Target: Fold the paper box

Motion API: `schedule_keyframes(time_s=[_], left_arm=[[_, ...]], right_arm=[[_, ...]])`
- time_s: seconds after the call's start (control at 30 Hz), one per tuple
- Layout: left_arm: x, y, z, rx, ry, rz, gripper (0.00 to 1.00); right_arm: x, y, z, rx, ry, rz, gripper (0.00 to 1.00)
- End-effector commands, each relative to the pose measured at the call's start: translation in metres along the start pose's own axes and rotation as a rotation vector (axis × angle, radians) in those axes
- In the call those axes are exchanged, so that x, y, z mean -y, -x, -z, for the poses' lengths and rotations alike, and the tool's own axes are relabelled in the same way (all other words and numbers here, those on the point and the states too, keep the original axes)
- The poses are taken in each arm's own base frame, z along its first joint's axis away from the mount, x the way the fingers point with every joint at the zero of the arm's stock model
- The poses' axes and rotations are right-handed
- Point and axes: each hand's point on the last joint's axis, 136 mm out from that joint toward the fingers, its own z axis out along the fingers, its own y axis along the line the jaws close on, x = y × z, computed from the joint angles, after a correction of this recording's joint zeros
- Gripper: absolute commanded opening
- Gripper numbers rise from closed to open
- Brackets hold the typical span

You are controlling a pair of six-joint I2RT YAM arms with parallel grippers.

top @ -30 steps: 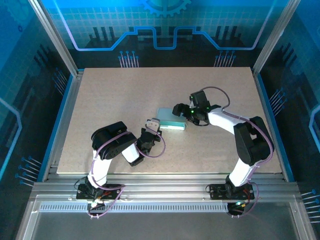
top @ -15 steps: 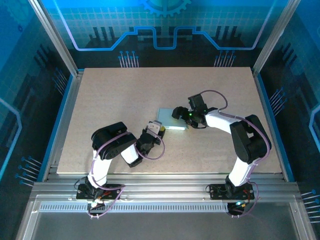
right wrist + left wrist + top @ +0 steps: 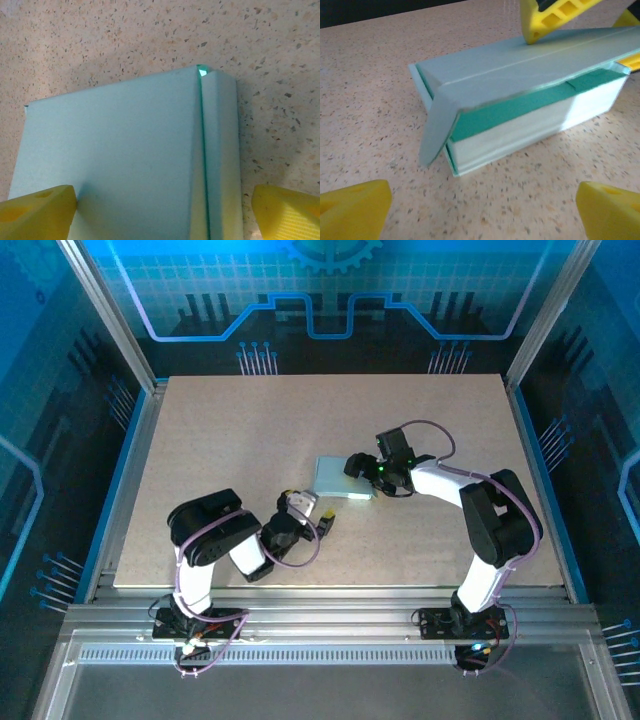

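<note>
The box [image 3: 340, 478] lies not fully closed near the middle of the table [image 3: 220, 430], just ahead of the left gripper [image 3: 322, 518] and under the right gripper [image 3: 357, 466]. From above it is a plain pale rectangle. The left wrist view adds a side flap [image 3: 437, 127] hanging loose at the near corner, green card along the long side, and a yellow finger [image 3: 555, 15] of the right gripper on the lid. The left jaws stand wide apart, short of the box, holding nothing. The right wrist view shows a lid seam [image 3: 201, 150] — and the right jaws spread wide, one tip over the lid, the other beside the box, clamping nothing.
</note>
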Motion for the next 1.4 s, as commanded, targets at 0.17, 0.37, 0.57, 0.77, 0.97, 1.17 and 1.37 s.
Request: schedule_keyframes(time_s=[0.17, 0.37, 0.57, 0.77, 0.97, 1.17, 1.37], left_arm=[[0.003, -0.001, 0.043, -0.014, -0.094, 0.042, 0.99], [0.007, 0.02, 0.062, -0.039, -0.142, 0.105, 0.99], [0.003, 0.07, 0.062, -0.133, -0.125, 0.125, 0.99], [-0.025, 0.101, 0.041, -0.305, -0.098, 0.364, 0.99], [-0.037, 0.097, 0.006, -0.542, -0.102, 0.578, 0.97], [-0.037, 0.078, -0.031, -0.646, -0.117, 0.653, 0.86], [-0.035, 0.062, -0.055, -0.676, -0.138, 0.667, 0.7]], right_arm=[[0.001, -0.001, -0.002, -0.004, -0.035, 0.011, 0.91], [0.002, -0.001, 0.0, -0.004, -0.037, 0.016, 0.91], [0.002, -0.002, 0.002, 0.001, -0.034, 0.032, 0.91], [-0.004, -0.002, 0.005, 0.008, 0.005, 0.061, 0.9], [-0.011, -0.003, 0.009, 0.009, 0.052, 0.088, 0.89], [-0.018, -0.001, 0.014, 0.012, 0.131, 0.064, 0.89], [-0.011, 0.0, 0.014, 0.0, 0.167, 0.019, 0.89]])
